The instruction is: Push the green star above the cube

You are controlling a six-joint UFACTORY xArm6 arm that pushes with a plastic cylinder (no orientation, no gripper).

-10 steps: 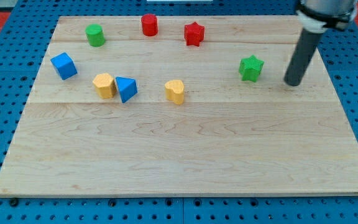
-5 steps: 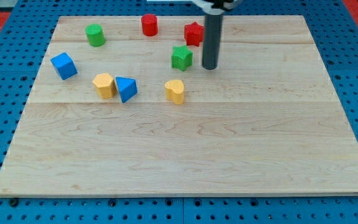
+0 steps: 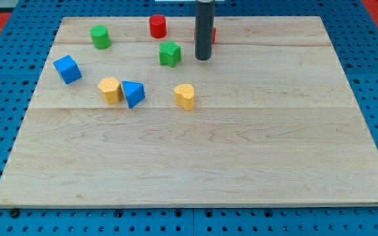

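Just to the view's right of the green star-shaped block point(image 3: 170, 53) sits my tip point(image 3: 203, 58), the lower end of the straight dark rod, close beside the star but with a sliver of pale wood showing between them, so I can't call it contact. No jaws on this rig to speak of, nothing open or closed, just the rod end on the wooden board point(image 3: 195, 164). The blue cube point(image 3: 67, 69) lies well off to the view's left of the star and a touch lower, near the board's left edge. So the line that matters runs leftward: star between my tip and the cube, and I'm on the correct side to drive it. I judge the push wants to go left and slightly toward the view's top. Watch the green cylinder point(image 3: 100, 37), up and left of the star, right about where the star should finish. The red cylinder point(image 3: 157, 26) stands just above the star.
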